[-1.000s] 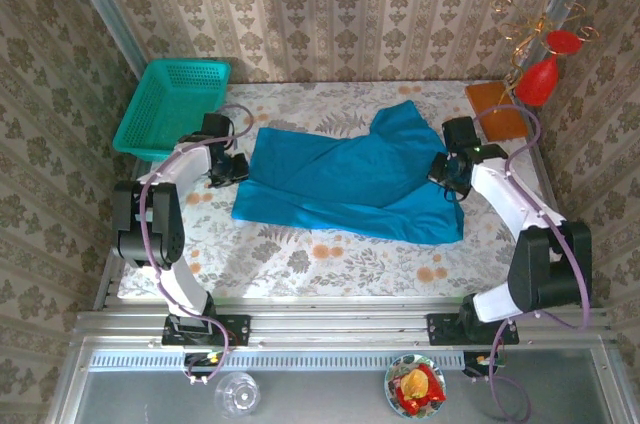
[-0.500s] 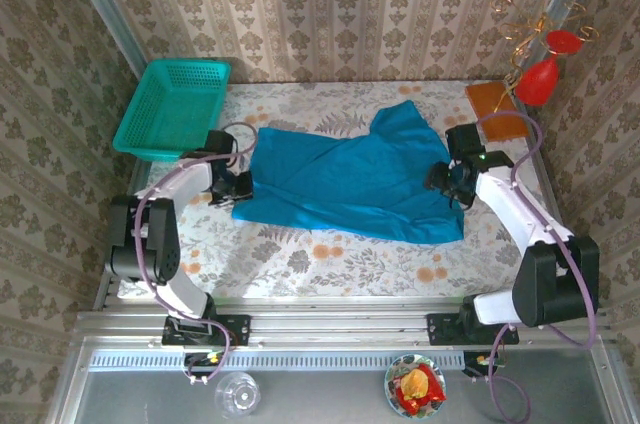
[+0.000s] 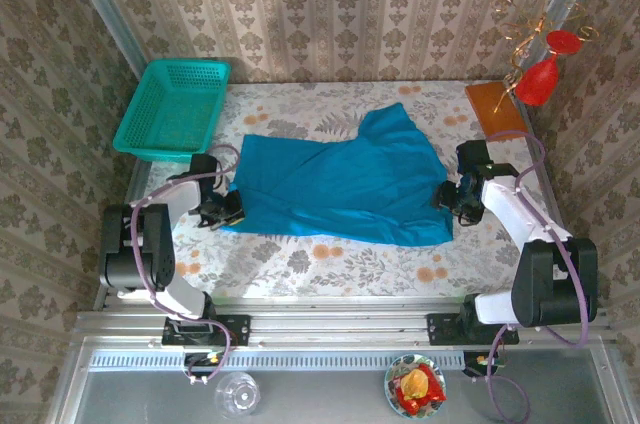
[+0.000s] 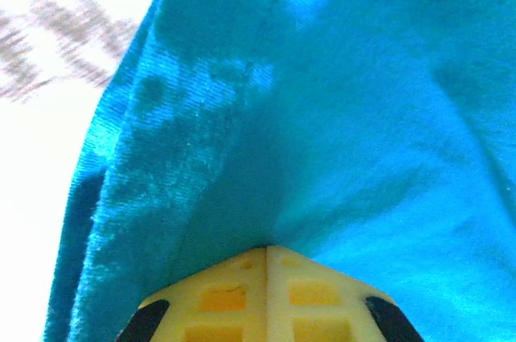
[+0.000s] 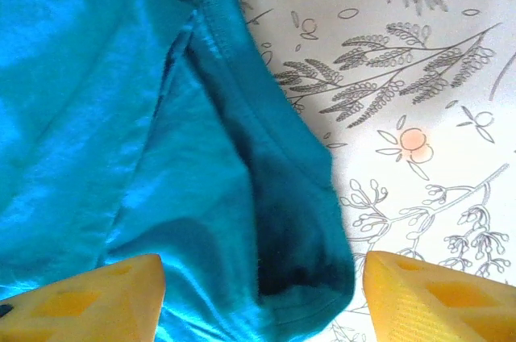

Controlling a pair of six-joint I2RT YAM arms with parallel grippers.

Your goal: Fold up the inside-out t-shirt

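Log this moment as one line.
t-shirt: spread on table | left gripper: shut on its left edge | right gripper: open, astride its right edge

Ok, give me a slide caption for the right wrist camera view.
Right gripper open, its yellow fingers straddling the blue-teal t-shirt's stitched edge on the floral tablecloth.

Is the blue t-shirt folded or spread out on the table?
Spread out: the t-shirt lies wide and mostly flat across the table, with no neat fold.
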